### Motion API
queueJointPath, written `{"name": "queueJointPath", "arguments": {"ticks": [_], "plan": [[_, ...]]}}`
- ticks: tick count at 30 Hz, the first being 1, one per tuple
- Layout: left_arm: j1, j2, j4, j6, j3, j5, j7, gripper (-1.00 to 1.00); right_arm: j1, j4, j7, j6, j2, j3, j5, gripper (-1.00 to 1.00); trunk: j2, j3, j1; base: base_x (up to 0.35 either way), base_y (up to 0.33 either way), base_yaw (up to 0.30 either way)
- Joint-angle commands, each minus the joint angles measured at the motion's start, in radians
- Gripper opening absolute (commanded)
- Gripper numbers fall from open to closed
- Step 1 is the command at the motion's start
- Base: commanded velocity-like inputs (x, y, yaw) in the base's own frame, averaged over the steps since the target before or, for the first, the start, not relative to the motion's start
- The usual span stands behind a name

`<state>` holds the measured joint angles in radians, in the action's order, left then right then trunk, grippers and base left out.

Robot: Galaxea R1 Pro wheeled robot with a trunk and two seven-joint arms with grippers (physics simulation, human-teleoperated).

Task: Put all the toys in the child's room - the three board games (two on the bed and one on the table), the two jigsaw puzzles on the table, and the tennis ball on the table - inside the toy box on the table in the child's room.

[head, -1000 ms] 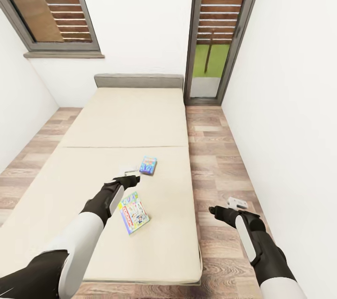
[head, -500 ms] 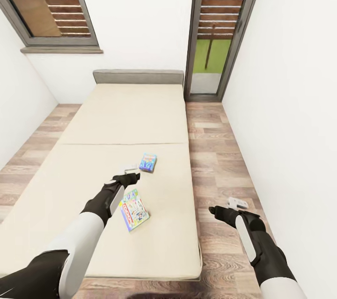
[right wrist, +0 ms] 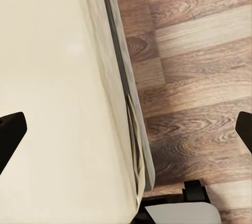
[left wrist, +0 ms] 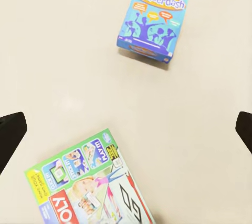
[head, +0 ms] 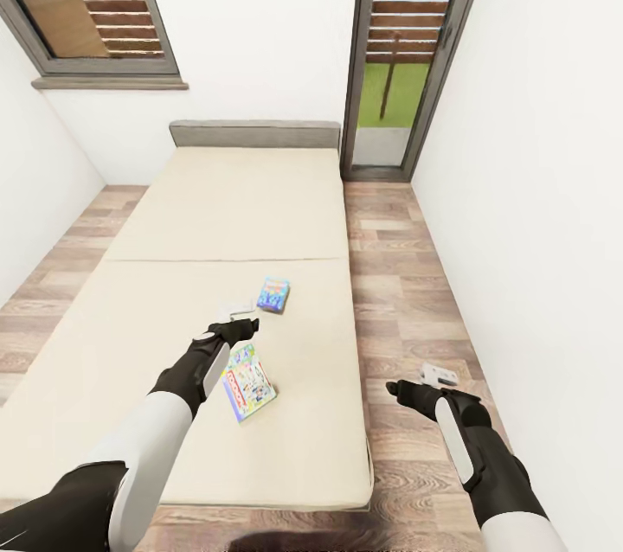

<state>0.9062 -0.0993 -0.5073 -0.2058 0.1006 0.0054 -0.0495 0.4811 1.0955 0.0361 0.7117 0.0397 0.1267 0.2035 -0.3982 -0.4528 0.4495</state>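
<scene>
Bed point(head: 199, 215): wide beige mattress stretching away to a grey headboard at the far wall.
Far game: a small blue box point(head: 273, 294) lettered Balderdash lies flat on the mattress, right of centre, beyond the left hand point(head: 246, 328).
Near game: a bigger colourful box point(head: 247, 382) lies flat just right of the left forearm, nearer the robot, apart from the blue one.
Left hand: held over the mattress between the two boxes, fingers spread wide, holding nothing.
Right hand point(head: 396, 388): out over the wood floor point(head: 407, 292) to the right of the bed, spread open and empty.
Risk: both boxes are thin and flat on a soft mattress, so I judge fingers could skate over a lid or push a box along instead of getting under an edge.
Risk two: a nudge to the right could send the near box toward the bed's edge.
Left wrist camera: gives the Balderdash lettering point(left wrist: 152, 21) and the near box's corner point(left wrist: 86, 184), both between the dark fingertips point(left wrist: 11, 129).
Right wrist camera: shows the mattress side seam point(right wrist: 123, 92) and floor planks.
Head camera: alone gives both arms, windows and the room's layout.
</scene>
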Motion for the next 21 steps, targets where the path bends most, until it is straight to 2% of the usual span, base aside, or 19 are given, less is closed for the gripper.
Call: {"name": "queueJointPath", "arguments": {"ticks": [1, 21], "plan": [[0.000, -0.001, -0.002, -0.006, 0.004, 0.001, -0.001, 1.00, 0.001, 0.001, 0.004, 0.005, 0.001, 0.002, 0.008, 1.00, -0.002, -0.003, 0.000, 0.000, 0.000, 0.000], [-0.001, 0.001, -0.005, 0.009, 0.004, 0.002, 0.002, 1.00, 0.001, 0.001, 0.004, 0.005, 0.000, 0.003, 0.008, 1.00, -0.002, -0.036, 0.000, 0.000, 0.000, 0.000]]}}
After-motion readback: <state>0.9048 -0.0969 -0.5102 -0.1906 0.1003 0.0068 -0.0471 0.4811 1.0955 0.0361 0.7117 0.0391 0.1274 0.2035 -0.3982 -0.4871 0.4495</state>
